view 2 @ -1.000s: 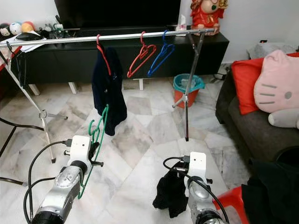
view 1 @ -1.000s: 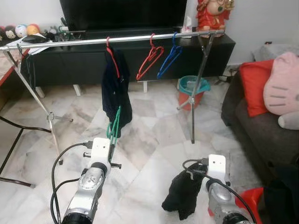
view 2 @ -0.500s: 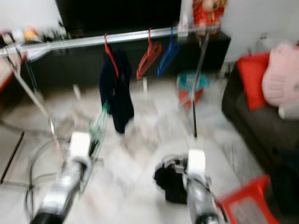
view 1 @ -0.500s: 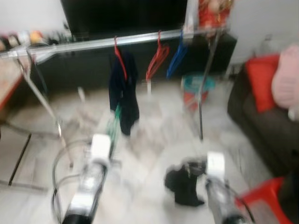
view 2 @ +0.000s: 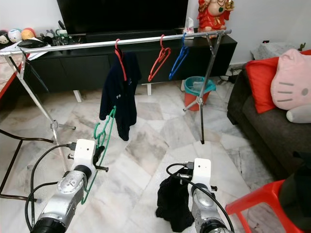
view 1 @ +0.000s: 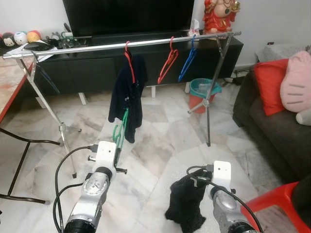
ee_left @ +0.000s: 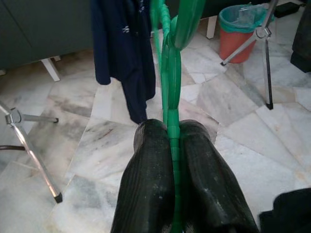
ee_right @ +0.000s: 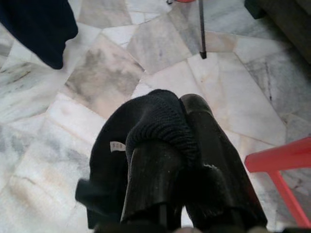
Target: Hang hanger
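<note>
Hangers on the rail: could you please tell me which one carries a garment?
The leftmost red hanger holds a dark navy garment; the other red hanger and the blue hanger hang bare.

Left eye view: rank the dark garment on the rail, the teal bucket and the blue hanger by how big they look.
1. Dark garment on the rail, clearly largest.
2. Teal bucket.
3. Blue hanger, about as tall as the bucket but much thinner, so this order is unsure.

Rail: a silver clothes rail (view 1: 87, 46) on crossed legs is stood on the floor.
On the rail: a red hanger with a dark navy garment (view 1: 125, 94), an empty red hanger (view 1: 166, 60) and a blue hanger (view 1: 187, 58).
Floor: marble tiles (view 1: 160, 141); a teal-lined red bin (view 1: 203, 94) is set near the rail's right leg.
</note>
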